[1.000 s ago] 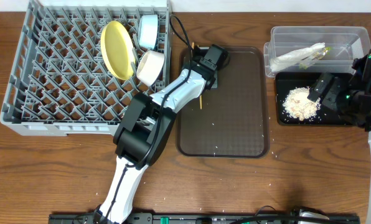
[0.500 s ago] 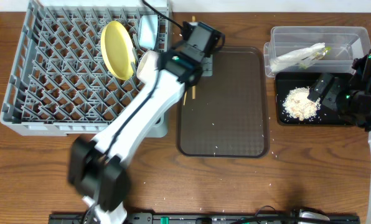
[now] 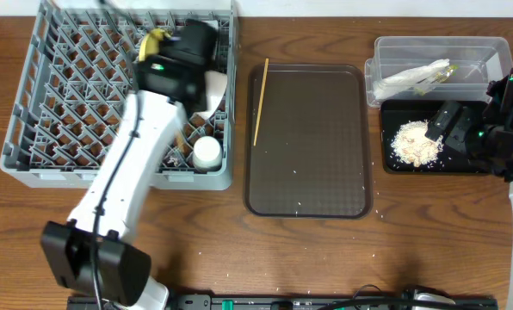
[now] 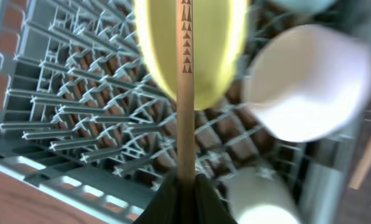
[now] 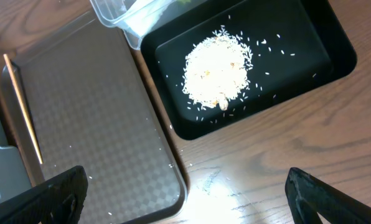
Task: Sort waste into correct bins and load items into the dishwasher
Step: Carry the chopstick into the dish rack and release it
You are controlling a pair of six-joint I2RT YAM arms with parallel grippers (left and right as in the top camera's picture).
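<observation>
My left gripper (image 4: 185, 183) is shut on a wooden chopstick (image 4: 185, 93) and hovers over the grey dishwasher rack (image 3: 33, 129). Below it, in the rack, stand the yellow plate (image 4: 204, 62), the white bowl (image 4: 304, 81) and the white cup (image 3: 207, 152). The second chopstick (image 3: 261, 102) lies on the brown tray (image 3: 312, 146). My right gripper (image 5: 185, 202) is open, above the black tray (image 5: 310, 43) that holds the rice crumbs (image 5: 216, 71). The clear tub (image 3: 394, 52) holds the napkin (image 3: 407, 79) and the wrapper (image 3: 441, 73).
The left arm (image 3: 127, 172) stretches diagonally across the rack's near right part. A few crumbs are scattered on the brown tray and on the wood table (image 3: 386, 250) in front of it. The right arm (image 3: 502, 129) sits at the far right edge.
The left arm swung left from the brown tray to over the rack, carrying one chopstick. The other chopstick stayed on the tray. The right arm has not moved.
</observation>
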